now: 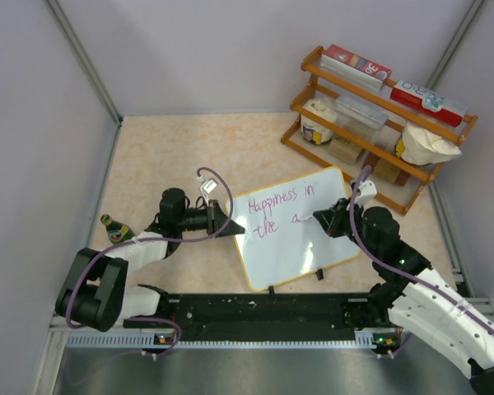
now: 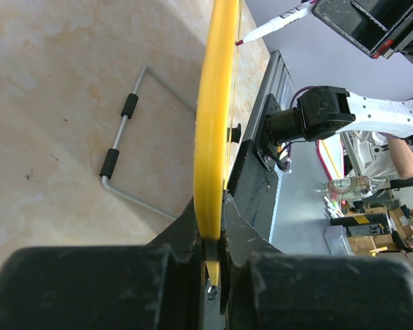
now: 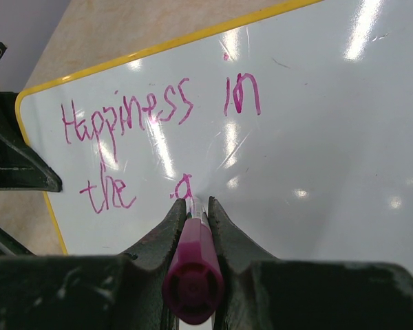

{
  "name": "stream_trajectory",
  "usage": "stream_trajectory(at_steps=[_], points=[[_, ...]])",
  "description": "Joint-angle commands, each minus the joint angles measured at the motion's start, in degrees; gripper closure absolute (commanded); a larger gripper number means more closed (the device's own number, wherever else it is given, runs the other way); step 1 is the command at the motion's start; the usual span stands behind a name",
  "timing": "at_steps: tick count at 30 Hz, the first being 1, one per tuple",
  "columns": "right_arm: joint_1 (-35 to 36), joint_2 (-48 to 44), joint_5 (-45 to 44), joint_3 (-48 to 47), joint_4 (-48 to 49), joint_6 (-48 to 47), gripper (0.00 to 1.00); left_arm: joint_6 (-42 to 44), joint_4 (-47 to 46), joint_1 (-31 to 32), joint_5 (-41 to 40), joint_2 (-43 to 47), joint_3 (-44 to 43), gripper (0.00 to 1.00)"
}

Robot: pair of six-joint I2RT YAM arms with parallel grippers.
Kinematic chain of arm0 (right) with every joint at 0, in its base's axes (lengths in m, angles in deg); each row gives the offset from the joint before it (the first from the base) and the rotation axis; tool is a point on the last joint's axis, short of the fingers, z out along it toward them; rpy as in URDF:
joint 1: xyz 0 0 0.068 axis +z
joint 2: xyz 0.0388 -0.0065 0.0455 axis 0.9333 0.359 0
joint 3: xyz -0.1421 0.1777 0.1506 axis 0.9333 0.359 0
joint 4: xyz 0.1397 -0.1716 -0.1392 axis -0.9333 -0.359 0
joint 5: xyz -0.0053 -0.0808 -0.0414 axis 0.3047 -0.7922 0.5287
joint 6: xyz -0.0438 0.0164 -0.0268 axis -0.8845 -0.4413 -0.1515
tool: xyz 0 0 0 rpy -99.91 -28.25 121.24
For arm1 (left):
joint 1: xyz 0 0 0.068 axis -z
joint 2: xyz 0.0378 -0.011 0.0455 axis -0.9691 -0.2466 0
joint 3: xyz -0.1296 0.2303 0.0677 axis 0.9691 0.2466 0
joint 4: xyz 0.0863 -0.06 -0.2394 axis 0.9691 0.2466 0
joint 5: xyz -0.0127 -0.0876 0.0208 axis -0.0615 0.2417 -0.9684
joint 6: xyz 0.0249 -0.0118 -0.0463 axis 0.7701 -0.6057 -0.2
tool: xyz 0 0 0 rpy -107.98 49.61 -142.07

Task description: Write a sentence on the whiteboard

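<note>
Top view: the whiteboard (image 1: 305, 247) lies slanted just right of centre on the tabletop (image 1: 173, 156); pink script reads "Happiness in" and, beneath, "the a"; the left fingers (image 1: 227, 224) meet its left edge; the right fingers (image 1: 329, 220) sit over the end of the second line; a shelf (image 1: 379, 123) stands upper right and a bottle (image 1: 115, 229) lies at the left wall.

Left wrist view: the board's yellow frame runs edge-on up the middle; the left fingers pinch it at the bottom of the frame, one on each face; a marker (image 2: 272, 26) shows at the top, its tip toward the board.

Right wrist view: the right fingers are pressed onto the marker's pink barrel at lower centre; its tip sits at the foot of the "a" and seems to touch the board, though glare makes that uncertain.

The writing looks to be mid-sentence, with the second line barely begun. The next move likely calls for a short shift rightward into the bare white, light and even tip pressure, and a firm left hold so the board does not slide.
</note>
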Motion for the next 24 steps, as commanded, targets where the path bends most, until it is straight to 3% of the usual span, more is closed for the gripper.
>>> stream_trajectory(at_steps=[1,13,24], points=[[-0.29,0.30,-2.99,-1.60,-1.64,-1.38,1.00,5.05,3.68,0.83,-2.45,-1.06,1.54,1.00],[-0.29,0.91,-3.61,-6.61,1.78,-3.23,1.00,4.96,3.86,0.83,-2.36,-0.88,1.45,1.00],[-0.29,3.11,-1.94,-5.74,2.58,-2.53,1.00,5.14,3.68,0.83,-2.45,-1.15,1.62,1.00]])
